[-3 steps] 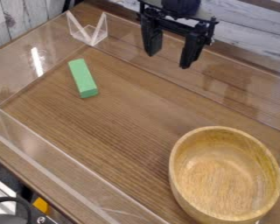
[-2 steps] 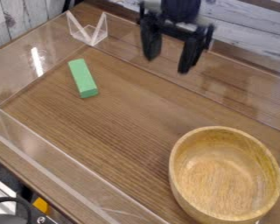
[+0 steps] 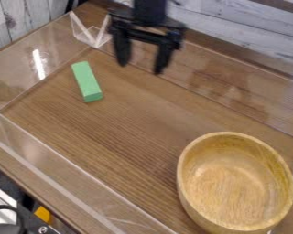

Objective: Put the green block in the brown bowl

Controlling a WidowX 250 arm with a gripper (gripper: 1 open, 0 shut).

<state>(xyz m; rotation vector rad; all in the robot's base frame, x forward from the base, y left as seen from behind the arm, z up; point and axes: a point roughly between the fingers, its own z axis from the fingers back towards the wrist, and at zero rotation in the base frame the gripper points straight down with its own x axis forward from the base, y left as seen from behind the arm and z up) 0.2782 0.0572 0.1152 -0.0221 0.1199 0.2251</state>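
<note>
The green block (image 3: 87,81) lies flat on the wooden table at the left, a small bright green bar with its long side running toward the camera. My gripper (image 3: 142,60) hangs above the table at the top middle, pointing down, with its two black fingers (image 3: 122,51) spread open and nothing between them. It is to the right of and behind the block, not touching it. The brown bowl (image 3: 236,182) stands at the lower right, a large round wooden bowl, empty.
Clear acrylic walls (image 3: 63,187) fence the table on the left and front, with a clear bracket (image 3: 91,30) at the back left. A white plank wall runs behind the table.
My gripper has moved left across the back of the table, toward the green block, staying open. The block and the bowl have not moved.
</note>
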